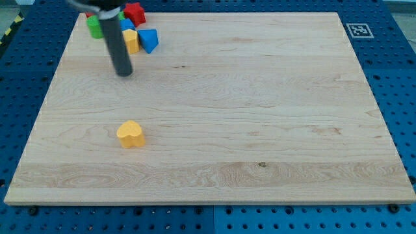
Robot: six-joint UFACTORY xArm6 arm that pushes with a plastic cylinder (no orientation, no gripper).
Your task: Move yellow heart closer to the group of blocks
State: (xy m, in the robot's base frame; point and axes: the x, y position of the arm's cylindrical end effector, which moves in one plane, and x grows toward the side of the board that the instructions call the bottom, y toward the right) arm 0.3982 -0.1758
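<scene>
Camera view: yellow heart [130, 134] alone on the table [260, 97], toward the view's lower left, well apart from the group at the view's top left — red block [134, 12], green block [95, 26], yellow block [131, 40], blue triangular block [149, 40], with another blue piece half hidden behind the rod. My tip [123, 73] just below that group, between it and the heart, touching nothing. No pincer on this rig — only a bare rod, so nothing to spread or pinch. Step in hand, by judgement: approach, push not yet begun. Next move likely calls for circling to the heart's far side, toward the view's bottom, then pushing up toward the group. Heart's lobes and point hard to make out; apparently no marked long axis, slightly wider than tall.
</scene>
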